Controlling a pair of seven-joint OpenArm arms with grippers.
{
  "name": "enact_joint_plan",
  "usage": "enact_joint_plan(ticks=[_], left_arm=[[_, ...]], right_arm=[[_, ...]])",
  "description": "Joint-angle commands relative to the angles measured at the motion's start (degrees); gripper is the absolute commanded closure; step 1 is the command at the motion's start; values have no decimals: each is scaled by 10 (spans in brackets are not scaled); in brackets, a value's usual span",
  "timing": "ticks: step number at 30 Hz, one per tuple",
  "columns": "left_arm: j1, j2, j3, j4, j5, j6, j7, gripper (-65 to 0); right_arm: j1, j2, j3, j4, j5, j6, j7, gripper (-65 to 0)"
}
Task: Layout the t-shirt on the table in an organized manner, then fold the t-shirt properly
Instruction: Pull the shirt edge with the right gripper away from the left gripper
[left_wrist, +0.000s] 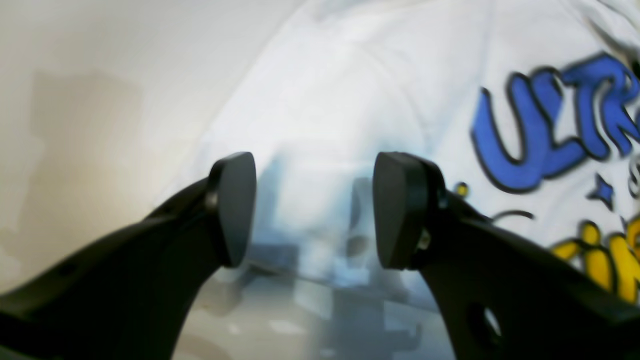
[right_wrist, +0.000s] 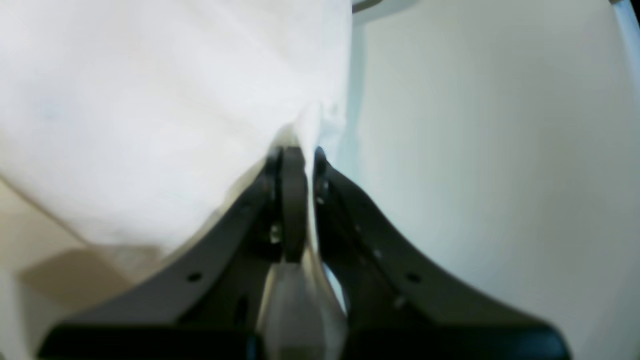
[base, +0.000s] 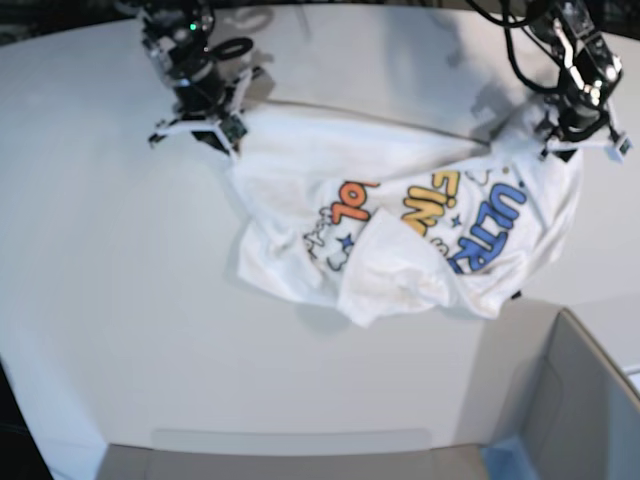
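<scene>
Showing the t-shirt (base: 400, 230) lying crumpled on the white counter (base: 100, 250), print side up, with a flap of cloth folded over the coloured lettering. The right hand (right_wrist: 297, 155) is pinched tight on a white edge of the shirt at its far corner. The left hand (left_wrist: 312, 210) stands with its pads wide apart above the opposite edge, beside the blue letters, and holds nothing. The cloth appears light, thin and limp: it will likely drape, wrinkle and trail rather than keep any shape. Hems, shoulder seams and corners seem the best places to grip, since a pinch mid-panel would probably only bunch the fabric. A grey box (base: 590, 400) stands at the near edge.
</scene>
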Motion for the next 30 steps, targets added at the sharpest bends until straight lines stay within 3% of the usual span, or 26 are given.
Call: enact_joint_plan(ticks=[1,5,8,13,18,20,23,30], left_arm=[[0,-9,-6,-8,-2,0,-6,-374],[-1,-11,-5,-51,-2,-1,-19,-374],[1,-9,-4,-53,-2,-1,-41,-374],[1,-9,-4,-53,-2,-1,-42,-374],[1,-11,-4,-53,-2,-1,-46,-374],[1,-11,-4,-53,-2,-1,-46,-374],[1,-11,-4,-54,-2,-1,-47,-374],[1,-10,36,-54,-2,-1,-47,-374]], right_arm=[[-8,4,0,17,20,-2,9,0],[-40,5,-1,58,126,5,10,0],[-71,5,-25,97,188,56,11,0],[-101,8,-63,118,167,64,14,0],[-113,98,-141,117,105,64,10,0],[-115,116,-154,117,103,62,9,0],[-130,109,-135,116,103,61,9,0],[-109,39,-55,92,103,64,8,0]])
